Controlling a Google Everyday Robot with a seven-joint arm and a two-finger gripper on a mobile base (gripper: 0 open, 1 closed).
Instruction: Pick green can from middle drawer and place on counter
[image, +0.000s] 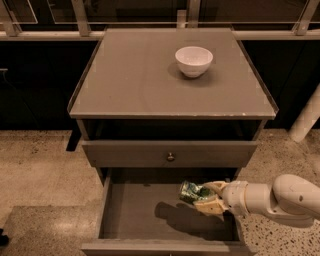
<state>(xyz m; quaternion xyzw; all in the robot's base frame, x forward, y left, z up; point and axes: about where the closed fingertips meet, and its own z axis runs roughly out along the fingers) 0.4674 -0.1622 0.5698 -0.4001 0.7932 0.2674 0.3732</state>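
The green can (191, 192) has mottled green print and lies sideways in my gripper (206, 197), lifted above the floor of the open middle drawer (135, 210). Its shadow falls on the drawer floor below. My gripper is shut on the can; my white arm (277, 197) reaches in from the right. The counter (135, 80) is the grey-brown cabinet top above, with a thin pale rim.
A white bowl (193, 60) stands on the counter at the back right. A shut drawer front with a small round knob (170, 156) sits just above the open drawer. A white post (305, 120) stands at the right. Speckled floor surrounds the cabinet.
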